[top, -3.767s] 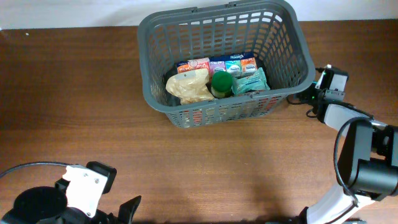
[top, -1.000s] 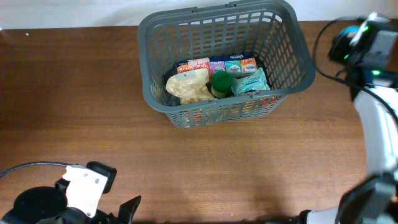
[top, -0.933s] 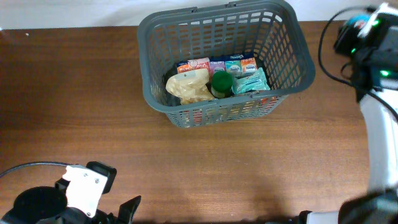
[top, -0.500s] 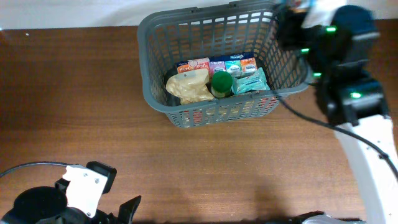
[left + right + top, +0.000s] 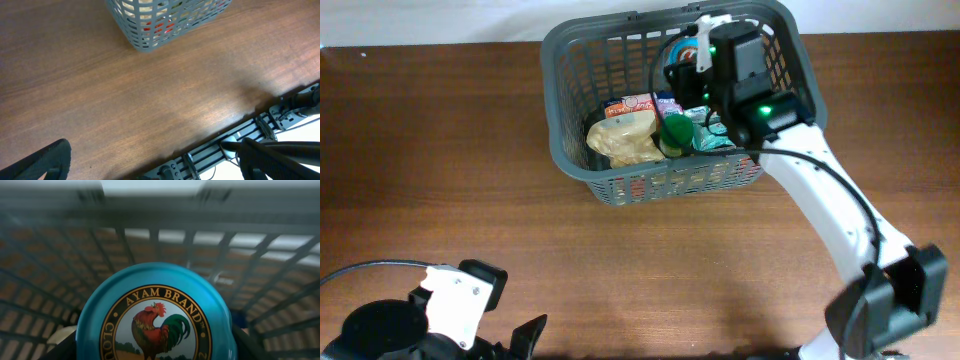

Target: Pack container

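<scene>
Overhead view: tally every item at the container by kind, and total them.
Cartons: 2 in sight, arm may hide more
Yellow bag: 1
Green-capped bottle: 1
Teal packet: 1
Blue tin in right end effector: 1
Total: 6 visible

Right pincer [image 5: 690, 48] holds tin [image 5: 155, 322] over container [image 5: 660, 182], above cartons [image 5: 638, 103].

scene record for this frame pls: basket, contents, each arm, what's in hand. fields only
container: dark grey slotted basket, far centre of the table
contents: yellowish bag, green-capped bottle, row of small cartons
right gripper: over the basket, jaws closed on a can
in hand: blue Ayam Brand can, not yet released
left gripper: near table edge, jaws open, empty
</scene>
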Robot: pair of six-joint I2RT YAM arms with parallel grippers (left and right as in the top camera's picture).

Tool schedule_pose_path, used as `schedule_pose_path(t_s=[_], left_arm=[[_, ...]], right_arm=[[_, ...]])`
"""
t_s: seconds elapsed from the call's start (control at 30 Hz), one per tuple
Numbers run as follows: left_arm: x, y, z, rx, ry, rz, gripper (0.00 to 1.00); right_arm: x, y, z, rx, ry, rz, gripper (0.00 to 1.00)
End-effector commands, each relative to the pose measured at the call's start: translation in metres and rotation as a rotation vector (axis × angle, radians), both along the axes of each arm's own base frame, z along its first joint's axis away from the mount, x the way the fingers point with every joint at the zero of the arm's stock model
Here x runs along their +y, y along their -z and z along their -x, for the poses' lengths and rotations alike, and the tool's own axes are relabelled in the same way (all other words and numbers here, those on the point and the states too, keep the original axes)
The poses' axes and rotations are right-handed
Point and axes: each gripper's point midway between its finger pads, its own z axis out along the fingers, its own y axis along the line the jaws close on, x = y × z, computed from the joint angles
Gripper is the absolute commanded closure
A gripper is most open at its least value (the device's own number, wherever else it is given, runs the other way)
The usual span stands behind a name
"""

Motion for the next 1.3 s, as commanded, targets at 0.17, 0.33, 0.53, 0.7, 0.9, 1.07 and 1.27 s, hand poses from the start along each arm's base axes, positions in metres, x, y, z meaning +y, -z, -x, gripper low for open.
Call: schedule_pose_path(t_s=[0.17,0.33,0.53,0.7,0.9,1.07,1.27], left_arm=[[0.001,0.000,0.000,-0.010,0.010,-0.016,0.01],[0.001,0.000,0.000,-0.010,0.010,-0.016,0.01],[0.001,0.000,0.000,-0.010,0.011,-0.017,0.01],[0.001,0.000,0.000,-0.010,0.010,-0.016,0.01],[0.001,0.000,0.000,-0.010,0.010,-0.016,0.01],[0.001,0.000,0.000,-0.010,0.010,-0.016,0.01],[0.001,0.000,0.000,-0.010,0.010,-0.016,0.01]], right_arm=[[0.037,0.023,0.007,0.052,-0.077,-0.019,0.44],[0.040,0.024,0.009,0.055,-0.085,-0.018,0.36],[0.024,0.011,0.008,0.023,-0.013,0.023,0.08],[0.010,-0.042,0.022,-0.062,0.018,0.006,0.04],[-0.024,-0.108,0.068,-0.123,0.073,0.010,0.04],[-0.051,-0.149,0.121,-0.158,0.091,-0.021,0.03],[-0.078,-0.153,0.176,-0.120,0.112,-0.041,0.03]])
